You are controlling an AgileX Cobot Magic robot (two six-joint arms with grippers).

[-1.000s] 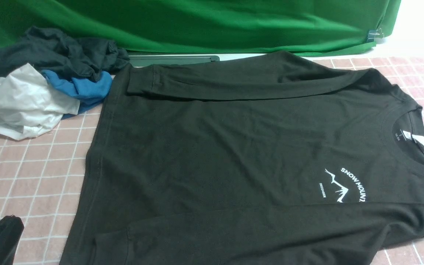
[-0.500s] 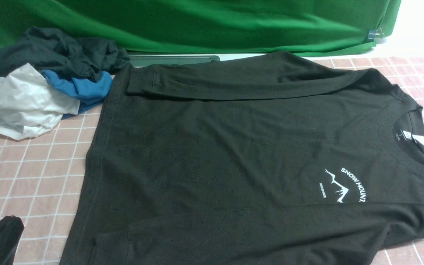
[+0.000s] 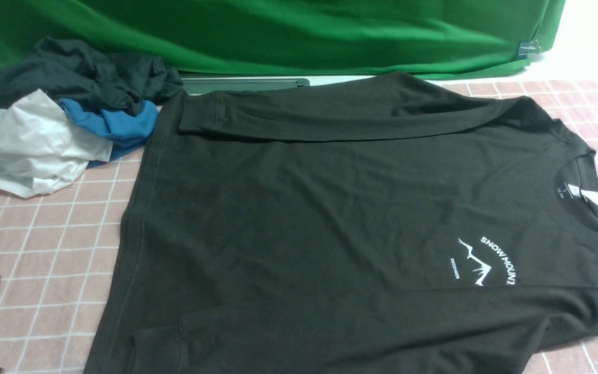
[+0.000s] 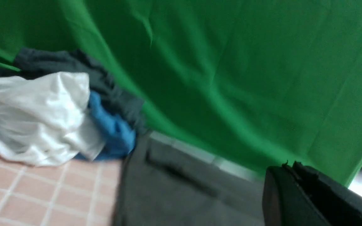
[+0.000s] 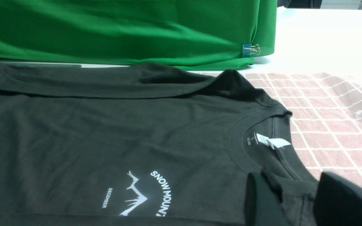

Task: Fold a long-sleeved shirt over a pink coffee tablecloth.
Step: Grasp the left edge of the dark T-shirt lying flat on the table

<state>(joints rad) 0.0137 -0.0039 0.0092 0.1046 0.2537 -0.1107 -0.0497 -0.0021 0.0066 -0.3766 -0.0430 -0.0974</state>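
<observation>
On pink tablecloth (image 3: 44, 244), black long-sleeved shirt (image 3: 330, 218), lying flat

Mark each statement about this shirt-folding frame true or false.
1. The long-sleeved shirt lies spread on the pink coffee tablecloth. True.
2. Its neck opening points to the robot's left. False: the collar is at the robot's right.
3. A pile of dark, white and blue garments sits by the shirt's hem. True.
4. A pincer grips the label. False: the right pincer is open, holding nothing, clear of the neck label.
5. The backdrop is green. True.
</observation>
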